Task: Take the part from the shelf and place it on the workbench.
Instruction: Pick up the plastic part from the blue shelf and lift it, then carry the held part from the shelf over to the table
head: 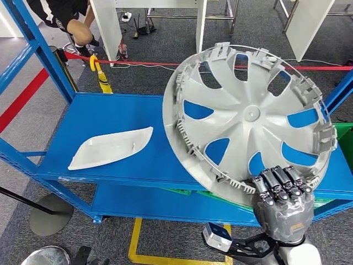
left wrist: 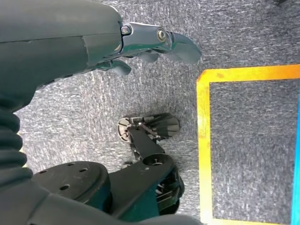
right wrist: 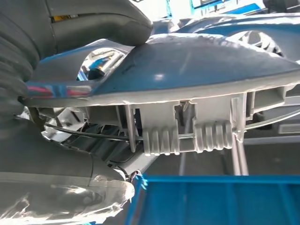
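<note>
Above the blue shelf (head: 124,118), right hand (head: 284,200) grips hubcap (head: 250,118).

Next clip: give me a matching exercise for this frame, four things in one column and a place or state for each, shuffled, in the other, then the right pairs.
Things:
1. wheel cover
2. white elongated part
3. left hand
4. yellow floor marking

Places or states:
A. hangs over the grey carpet, holding nothing
B. lies flat on the blue shelf
C. tilted, its rim held by the right hand
D. outlines a rectangle on the carpet

Pairs: 1-C, 2-B, 3-A, 4-D
</note>
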